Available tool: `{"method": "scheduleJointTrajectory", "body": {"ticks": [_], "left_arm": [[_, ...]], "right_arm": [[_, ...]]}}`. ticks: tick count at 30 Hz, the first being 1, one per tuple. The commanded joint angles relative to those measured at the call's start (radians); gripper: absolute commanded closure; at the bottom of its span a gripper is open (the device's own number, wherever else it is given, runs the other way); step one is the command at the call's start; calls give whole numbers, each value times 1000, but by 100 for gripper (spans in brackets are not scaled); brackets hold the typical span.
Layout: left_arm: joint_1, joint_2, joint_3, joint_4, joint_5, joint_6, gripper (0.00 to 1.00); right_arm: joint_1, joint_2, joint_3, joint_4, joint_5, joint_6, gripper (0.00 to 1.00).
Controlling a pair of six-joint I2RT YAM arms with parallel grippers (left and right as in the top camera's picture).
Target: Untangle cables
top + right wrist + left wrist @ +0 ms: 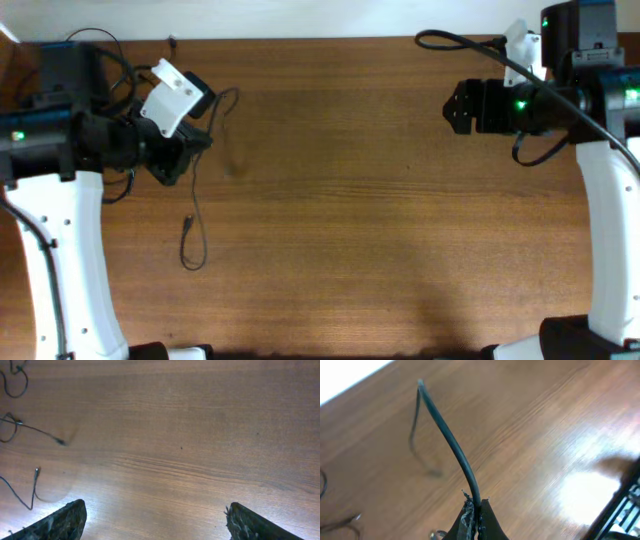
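Note:
A thin black cable [191,200] runs from my left gripper [188,152] down the wooden table to a small loop near the front left. Another thin strand curves up past the gripper toward the back edge. In the left wrist view my left gripper [477,509] is shut on the black cable [447,435], which arches up from the fingertips and drops to the table. More cable [342,524] lies at the lower left. My right gripper [455,106] is open and empty at the back right. In the right wrist view its fingers [155,515] are wide apart, with thin cables [35,431] far to the left.
The wooden table [380,220] fills the view. Thick black robot cables [470,42] run along the back right by the right arm, and others bunch behind the left arm [110,70]. The table's back edge lies just behind both grippers.

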Motion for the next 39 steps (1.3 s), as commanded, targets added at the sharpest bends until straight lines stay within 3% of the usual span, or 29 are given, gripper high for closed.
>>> {"method": "scheduleJointTrajectory", "body": {"ticks": [1, 9, 14, 15, 18, 23, 29, 39], "left_arm": [[106, 6, -1, -49, 96, 67, 100], [198, 61, -25, -88, -53, 31, 100], [200, 107, -134, 14, -180, -11, 100], [200, 124, -185, 76, -277, -79, 100], [201, 145, -227, 134, -350, -142, 100], [230, 170, -252, 172, -380, -145, 100], [288, 172, -306, 255, -572, -145, 100], [475, 172, -416, 416, -592, -176, 100]], "right_arm": [[-4, 34, 5, 3, 8, -10, 10], [-3, 44, 5, 19, -4, -10, 10], [-3, 44, 5, 10, -3, -10, 10], [-3, 44, 6, 10, -3, -10, 10], [-3, 44, 6, 10, -3, -10, 10], [-3, 44, 5, 10, -3, -10, 10], [-3, 44, 6, 11, -2, -10, 10], [-3, 44, 5, 10, 12, -11, 10]]}}
